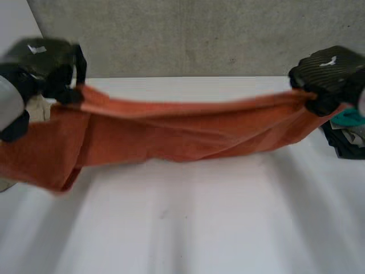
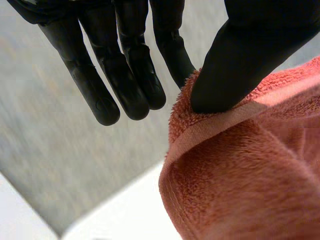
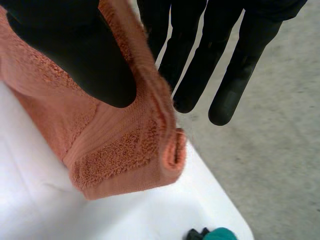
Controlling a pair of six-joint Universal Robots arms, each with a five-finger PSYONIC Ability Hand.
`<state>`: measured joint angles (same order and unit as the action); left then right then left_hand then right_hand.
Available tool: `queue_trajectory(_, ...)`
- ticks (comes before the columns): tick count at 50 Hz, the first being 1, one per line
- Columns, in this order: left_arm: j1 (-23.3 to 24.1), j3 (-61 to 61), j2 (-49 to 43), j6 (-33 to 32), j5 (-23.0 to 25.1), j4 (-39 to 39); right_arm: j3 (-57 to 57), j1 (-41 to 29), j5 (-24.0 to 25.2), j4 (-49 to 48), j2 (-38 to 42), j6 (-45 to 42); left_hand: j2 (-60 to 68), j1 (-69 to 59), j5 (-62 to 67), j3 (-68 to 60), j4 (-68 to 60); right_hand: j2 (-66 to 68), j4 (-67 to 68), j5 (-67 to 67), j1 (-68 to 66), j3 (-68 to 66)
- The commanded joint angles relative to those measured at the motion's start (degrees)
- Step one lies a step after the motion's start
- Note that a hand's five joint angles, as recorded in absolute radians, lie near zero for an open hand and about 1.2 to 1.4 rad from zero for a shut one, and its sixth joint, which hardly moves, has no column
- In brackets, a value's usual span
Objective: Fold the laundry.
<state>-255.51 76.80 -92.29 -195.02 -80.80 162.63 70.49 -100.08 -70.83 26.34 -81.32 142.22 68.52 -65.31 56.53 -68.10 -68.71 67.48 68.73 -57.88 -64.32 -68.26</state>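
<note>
An orange towel (image 1: 171, 134) hangs stretched between my two hands above the white table (image 1: 188, 228), sagging in the middle. My left hand (image 1: 63, 71) pinches one top corner; in the left wrist view its thumb (image 2: 235, 65) presses the towel's hem (image 2: 225, 120) against a finger (image 2: 172, 50) behind the cloth. My right hand (image 1: 325, 77) holds the opposite top corner; in the right wrist view its thumb (image 3: 85, 60) clamps the towel (image 3: 120, 150) against the fingers (image 3: 190, 65). The left end of the towel droops lower, in the air above the table.
A dark and teal pile of laundry (image 1: 348, 134) lies at the table's right edge, below my right hand; a bit of it (image 3: 212, 234) shows in the right wrist view. A pale cloth (image 1: 37, 108) lies behind the left hand. A grey wall (image 1: 188, 34) stands behind.
</note>
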Motion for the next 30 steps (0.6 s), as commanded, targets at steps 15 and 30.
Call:
queue_trajectory(15,-0.51,-23.80,-24.97,-0.72,-4.19,42.75,-21.18,-8.91,-16.09,-51.00,22.87,17.56,11.48,-14.69,13.47,-11.90,-11.29,12.52,11.27,-12.12,-15.68,-11.74)
queue_trajectory(30,-2.27,-13.44,-15.03,0.87,-0.41,28.28,-17.24,-7.33,-9.59,-40.50,19.53,17.66,11.48,-14.69,13.47,-11.90,-11.29,12.52,11.27,-12.12,-15.68,-11.74)
